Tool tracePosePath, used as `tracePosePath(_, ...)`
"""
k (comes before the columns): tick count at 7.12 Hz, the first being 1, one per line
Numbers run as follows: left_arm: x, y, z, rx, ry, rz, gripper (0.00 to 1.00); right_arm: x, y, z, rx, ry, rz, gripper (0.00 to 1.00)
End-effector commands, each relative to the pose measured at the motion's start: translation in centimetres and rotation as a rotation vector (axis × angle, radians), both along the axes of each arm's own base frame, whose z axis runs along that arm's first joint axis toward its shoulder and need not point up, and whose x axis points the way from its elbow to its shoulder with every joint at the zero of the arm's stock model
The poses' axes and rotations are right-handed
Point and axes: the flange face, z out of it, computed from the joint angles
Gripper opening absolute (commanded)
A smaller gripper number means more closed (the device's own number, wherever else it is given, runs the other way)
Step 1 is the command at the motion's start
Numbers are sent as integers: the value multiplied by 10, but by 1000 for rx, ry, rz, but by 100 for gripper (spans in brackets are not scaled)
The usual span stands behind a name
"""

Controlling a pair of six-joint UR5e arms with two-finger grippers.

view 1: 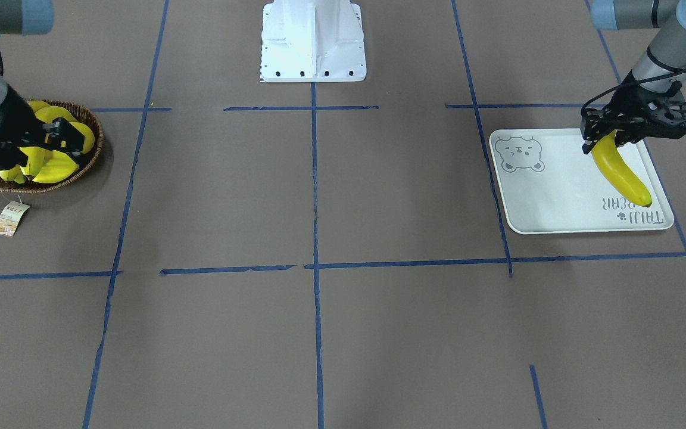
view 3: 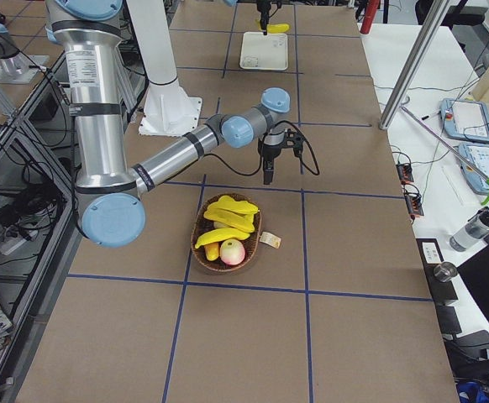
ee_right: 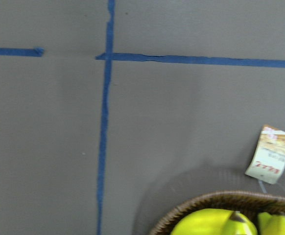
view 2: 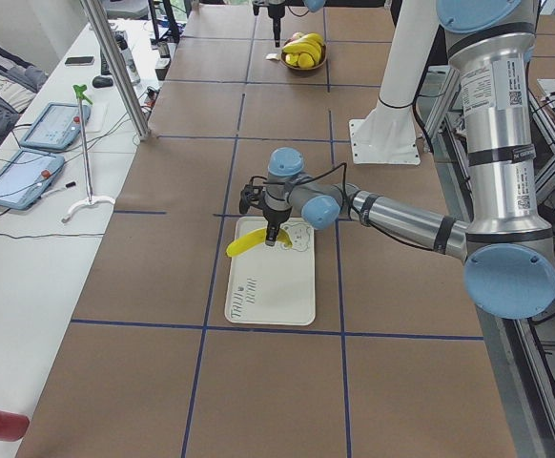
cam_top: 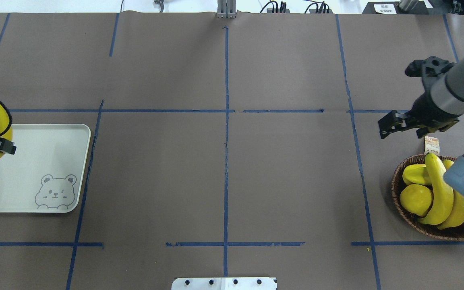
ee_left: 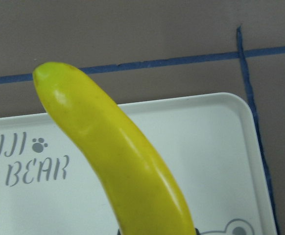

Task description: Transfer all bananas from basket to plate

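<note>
My left gripper is shut on one end of a yellow banana and holds it tilted over the off-white bear plate. The banana's free end hangs low by the lettering. The left wrist view shows this banana above the plate. The brown wicker basket at the right holds more bananas. My right gripper hovers empty above the basket's far edge, its jaws apart. The basket rim shows at the bottom of the right wrist view.
The basket also holds a ridged starfruit, a round lemon and a reddish fruit. Its paper tag lies on the table beside it. The white robot base stands at mid-table. Blue tape lines cross the brown surface.
</note>
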Motion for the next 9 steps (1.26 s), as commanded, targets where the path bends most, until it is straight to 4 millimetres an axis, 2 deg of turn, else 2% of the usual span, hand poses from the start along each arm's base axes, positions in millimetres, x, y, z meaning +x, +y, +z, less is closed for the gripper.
tracePosePath(1,-7,8,73,53,37,-1,1,55,4,36,45,1,-52,100)
tracePosePath(2,-9,12,111,59,45,-2,1,63,7,44,59,5,-66,100)
tracePosePath(3,-10,13,123,49,39,-1,3,66,6,44,58,2,-62,100)
tracePosePath(5,-16,32,141,-11,61,50,20,67,6,43,59,0,-61,100)
tracePosePath(7,-17,33,152,-26,46,48,26,67,8,44,57,1,-61,100)
tracePosePath(9,-15,28,150,-27,47,47,41,67,8,45,55,2,-60,100)
